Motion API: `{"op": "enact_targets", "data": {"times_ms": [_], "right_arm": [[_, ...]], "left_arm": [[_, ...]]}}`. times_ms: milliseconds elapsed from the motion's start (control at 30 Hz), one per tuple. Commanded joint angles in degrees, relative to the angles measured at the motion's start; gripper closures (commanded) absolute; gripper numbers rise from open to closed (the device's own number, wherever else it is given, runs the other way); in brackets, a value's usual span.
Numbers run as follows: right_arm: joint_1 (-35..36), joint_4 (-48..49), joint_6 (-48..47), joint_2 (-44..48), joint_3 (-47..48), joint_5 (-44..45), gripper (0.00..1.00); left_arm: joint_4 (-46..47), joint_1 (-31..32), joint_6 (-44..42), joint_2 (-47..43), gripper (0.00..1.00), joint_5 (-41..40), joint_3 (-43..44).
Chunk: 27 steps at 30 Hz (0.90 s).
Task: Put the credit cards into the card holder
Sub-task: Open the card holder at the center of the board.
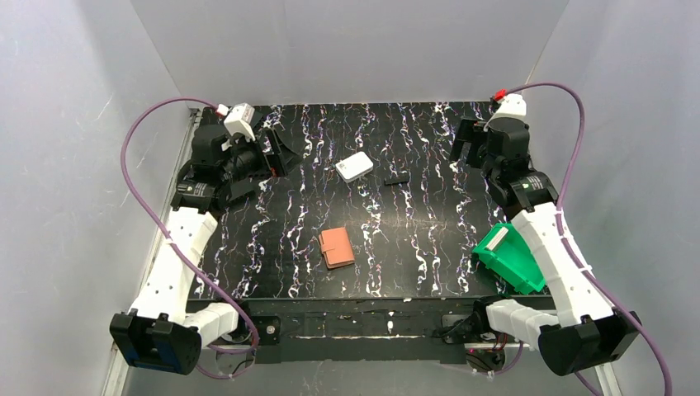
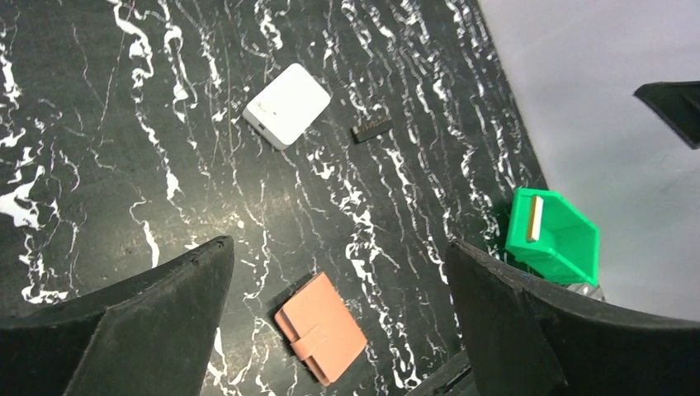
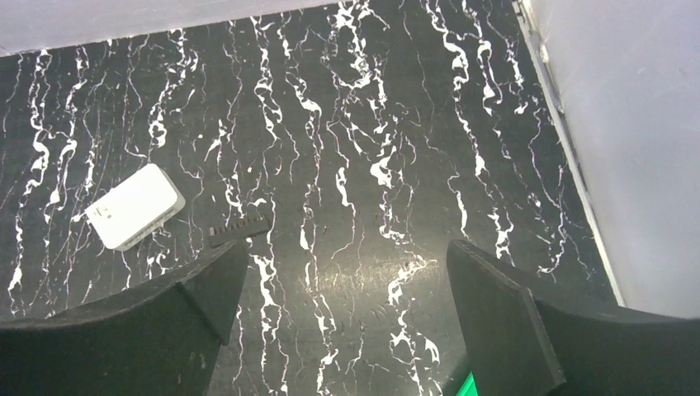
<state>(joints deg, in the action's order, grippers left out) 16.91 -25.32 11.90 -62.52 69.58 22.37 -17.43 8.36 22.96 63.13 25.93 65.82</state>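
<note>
Left wrist view, entry one: left gripper [image 2: 338, 247], jaws spread wide with nothing between them, raised over the far left of the worktop [image 2: 99, 165], which is black with white veining.

- Card holder [image 2: 320, 328]: orange-brown, closed, snap tab across its front. It lies flat below the gap between the fingers and touches neither of them. The top view places it near the middle of the worktop, toward the near edge, well apart from both grippers.
- White rounded box [image 2: 286, 105]: flat on the worktop, farther out than the card holder, near the centre.
- Small dark strip [image 2: 372, 129]: just beside the box on its right, not touching it.
- Right gripper [image 3: 347, 247]: jaws likewise apart and empty, raised over the far right corner, with bare worktop beneath it. The box and strip lie off to its left.
- Green bin [image 1: 508, 260]: at the right near edge, tipped on a slant, close against the right arm's white forearm.
- Pale flat piece [image 2: 536, 219]: stands on edge inside the bin against one wall. It is possibly the credit cards, but too small to tell for sure.
</note>
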Motion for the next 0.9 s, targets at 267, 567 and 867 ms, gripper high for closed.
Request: {"op": "enact_targets", "data": {"times_ms": [267, 567, 867], "right_arm": [[-0.28, 8.72, 9.37, -3.65, -8.98, -26.08, 0.0], [11.21, 10.37, 10.84, -18.32, -9.45, -41.36, 0.09], [26.01, 28.36, 19.8, -29.19, -16.23, -43.99, 0.45]], "left_arm": [[-7.0, 0.06, -8.51, 5.58, 0.01, 0.59, -1.6], [-6.12, 1.17, 1.04, 12.95, 0.04, 5.8, -7.78], [4.56, 9.09, 10.89, 11.73, 0.21, 4.09, -23.95]]}}
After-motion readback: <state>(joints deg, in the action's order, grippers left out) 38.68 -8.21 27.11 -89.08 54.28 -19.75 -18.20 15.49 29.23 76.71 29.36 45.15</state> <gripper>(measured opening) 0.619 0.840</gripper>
